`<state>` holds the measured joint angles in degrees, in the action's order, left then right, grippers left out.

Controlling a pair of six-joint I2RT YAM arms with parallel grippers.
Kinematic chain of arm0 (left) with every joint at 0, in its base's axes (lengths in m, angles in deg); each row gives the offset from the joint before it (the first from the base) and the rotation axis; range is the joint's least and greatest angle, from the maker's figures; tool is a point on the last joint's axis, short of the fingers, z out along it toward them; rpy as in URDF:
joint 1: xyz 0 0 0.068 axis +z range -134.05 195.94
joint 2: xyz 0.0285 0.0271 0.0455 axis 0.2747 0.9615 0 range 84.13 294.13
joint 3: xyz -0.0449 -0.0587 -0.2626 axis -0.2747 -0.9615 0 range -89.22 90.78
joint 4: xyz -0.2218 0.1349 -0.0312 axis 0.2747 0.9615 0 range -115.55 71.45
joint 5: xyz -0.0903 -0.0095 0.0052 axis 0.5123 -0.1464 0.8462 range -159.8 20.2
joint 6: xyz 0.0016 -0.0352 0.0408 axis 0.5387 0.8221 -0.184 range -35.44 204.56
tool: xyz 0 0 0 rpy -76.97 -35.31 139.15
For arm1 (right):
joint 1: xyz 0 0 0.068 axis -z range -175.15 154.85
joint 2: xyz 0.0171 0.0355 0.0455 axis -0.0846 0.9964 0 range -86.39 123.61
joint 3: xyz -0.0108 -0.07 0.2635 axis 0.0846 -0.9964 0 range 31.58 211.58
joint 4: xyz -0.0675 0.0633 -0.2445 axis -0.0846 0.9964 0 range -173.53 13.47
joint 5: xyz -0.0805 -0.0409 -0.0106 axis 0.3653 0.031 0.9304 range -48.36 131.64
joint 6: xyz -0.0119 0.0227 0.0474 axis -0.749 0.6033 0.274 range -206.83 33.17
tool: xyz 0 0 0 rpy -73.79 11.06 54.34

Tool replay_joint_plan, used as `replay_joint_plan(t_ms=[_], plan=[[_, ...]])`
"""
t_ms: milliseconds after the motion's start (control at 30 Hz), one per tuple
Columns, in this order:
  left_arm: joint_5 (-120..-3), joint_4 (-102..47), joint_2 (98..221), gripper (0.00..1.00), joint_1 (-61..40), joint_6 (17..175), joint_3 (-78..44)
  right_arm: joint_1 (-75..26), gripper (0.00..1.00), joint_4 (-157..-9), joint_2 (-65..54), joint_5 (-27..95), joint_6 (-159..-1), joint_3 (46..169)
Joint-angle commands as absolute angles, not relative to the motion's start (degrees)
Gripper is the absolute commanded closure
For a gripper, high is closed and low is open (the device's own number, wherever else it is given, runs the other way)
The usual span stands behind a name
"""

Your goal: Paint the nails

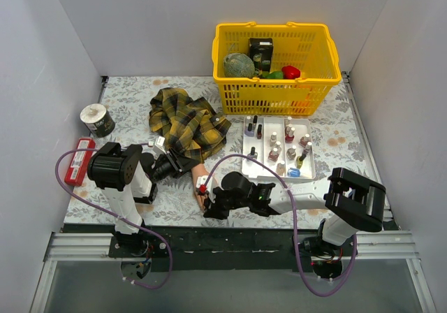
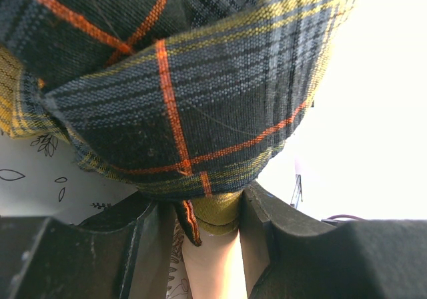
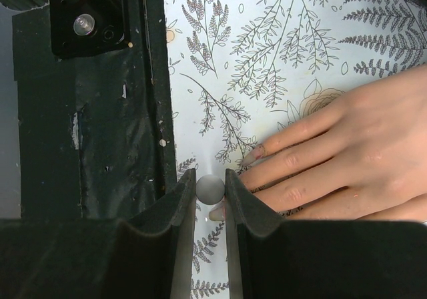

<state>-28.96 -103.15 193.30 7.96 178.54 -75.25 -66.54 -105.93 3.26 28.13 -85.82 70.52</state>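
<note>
Two at work, one on the wrist, one at the fingertips

From above, the left arm bends in from the left, and its left gripper (image 1: 178, 165) meets the plaid sleeve (image 1: 185, 122) where the mannequin hand (image 1: 200, 176) comes out. The right arm lies low and stretched leftward along the near edge of the table. Its right gripper (image 1: 207, 204) sits at the hand's fingertips. The nails are too small to make out in this view. A white tray of polish bottles (image 1: 277, 150) stands just behind the right forearm, and a yellow basket (image 1: 276, 65) stands farther back. A dark can and a red box stand on the floral cloth (image 1: 129, 91) at the far left.

On the left wrist camera, the left gripper (image 2: 208, 245) is drawn narrow around the peach wrist, with a flap of sleeve cuff (image 2: 190, 219) tucked against one finger. Plaid fabric fills the view above.

On the right wrist camera, the right gripper (image 3: 211, 199) pinches a grey knob (image 3: 211, 187); what that knob belongs to cannot be told. The mannequin hand (image 3: 347, 152) lies flat with its palm down and its fingers pointing toward the knob. The nails (image 3: 255, 154) look dull and greyish, and the lowest one visible is just beside the right-hand finger. A black strip (image 3: 87, 132) along the table edge runs close by, leaving a narrow band of cloth beyond the fingertips.
</note>
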Motion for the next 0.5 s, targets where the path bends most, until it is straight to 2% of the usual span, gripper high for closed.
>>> replay_joint_plan(t_ms=[0,467], plan=[[-27.35,-104.65,191.09,0.83,7.60,174.65,-76.30,-66.95,0.99,-106.30,4.14,28.81,-86.66,73.24],[-27.26,-104.92,190.83,0.83,7.60,174.91,-76.30,-66.95,0.99,-107.09,2.74,32.67,-86.66,72.63]])
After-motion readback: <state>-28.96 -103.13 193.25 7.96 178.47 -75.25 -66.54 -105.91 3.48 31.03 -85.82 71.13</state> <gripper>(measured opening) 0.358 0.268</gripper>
